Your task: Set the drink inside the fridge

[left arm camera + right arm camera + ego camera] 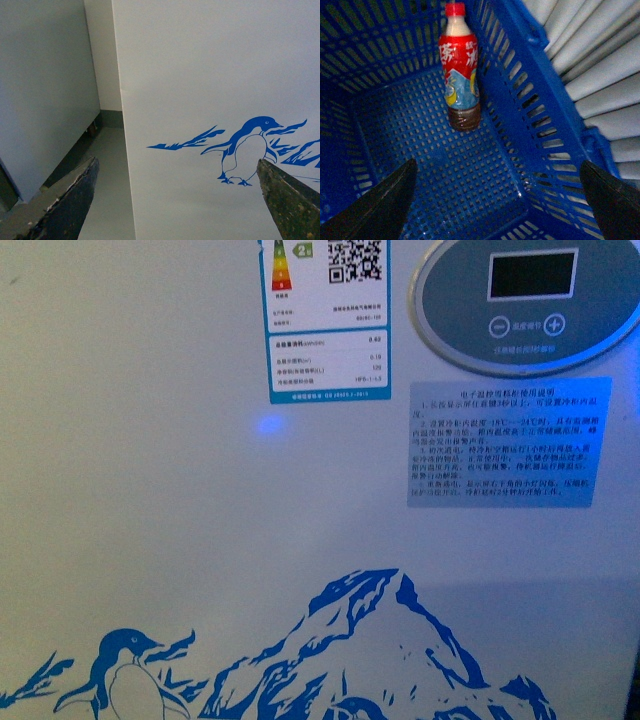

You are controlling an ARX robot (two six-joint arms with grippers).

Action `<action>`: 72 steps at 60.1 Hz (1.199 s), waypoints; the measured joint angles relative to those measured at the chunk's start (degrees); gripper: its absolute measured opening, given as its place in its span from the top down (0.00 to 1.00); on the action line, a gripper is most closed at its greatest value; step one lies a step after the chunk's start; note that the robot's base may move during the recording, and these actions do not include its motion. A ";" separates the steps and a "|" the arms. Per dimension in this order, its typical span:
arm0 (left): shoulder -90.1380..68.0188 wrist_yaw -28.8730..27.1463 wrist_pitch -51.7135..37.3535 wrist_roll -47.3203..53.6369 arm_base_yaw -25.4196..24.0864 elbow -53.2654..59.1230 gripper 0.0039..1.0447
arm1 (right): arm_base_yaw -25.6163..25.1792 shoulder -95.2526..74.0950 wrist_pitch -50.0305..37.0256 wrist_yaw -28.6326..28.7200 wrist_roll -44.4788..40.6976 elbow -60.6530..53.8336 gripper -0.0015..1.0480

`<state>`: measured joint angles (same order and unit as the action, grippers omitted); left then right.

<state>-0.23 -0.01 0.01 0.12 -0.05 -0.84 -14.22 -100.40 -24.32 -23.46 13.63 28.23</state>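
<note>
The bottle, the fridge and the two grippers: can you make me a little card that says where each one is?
drink: red-capped bottle inside the blue basket, close to one wall, nothing holding it
fridge: white front with a blue penguin and mountains, control panel above
left gripper: open, empty, facing the fridge front
right gripper: open, empty, above the basket, apart from the drink
task: drink not yet in the fridge

drink in basket, beside its wall
</note>
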 joint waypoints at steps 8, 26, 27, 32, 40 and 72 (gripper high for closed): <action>0.00 0.00 0.00 0.00 0.00 0.00 0.08 | 0.59 -15.89 -3.85 -3.96 -0.20 9.57 0.07; 0.00 0.00 0.00 0.00 0.00 0.00 0.08 | -1.36 -38.77 -3.50 -5.66 0.61 27.74 0.07; 0.00 0.00 0.00 -0.02 0.00 0.00 0.08 | -1.46 -39.39 -3.50 -5.68 0.61 28.17 0.07; 0.00 0.00 0.00 0.00 0.00 0.00 0.08 | -2.16 -42.66 -3.45 -5.68 1.11 30.73 0.07; 0.00 0.00 0.00 -0.02 0.00 0.00 0.08 | -3.80 -49.40 -3.67 -6.69 1.42 36.65 0.07; 0.00 0.00 0.00 -0.02 0.00 0.00 0.08 | -2.29 -62.03 1.66 -3.19 3.74 54.75 0.07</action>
<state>-0.23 -0.01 0.01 0.10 -0.05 -0.84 -16.51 -162.43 -22.65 -26.65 17.37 82.98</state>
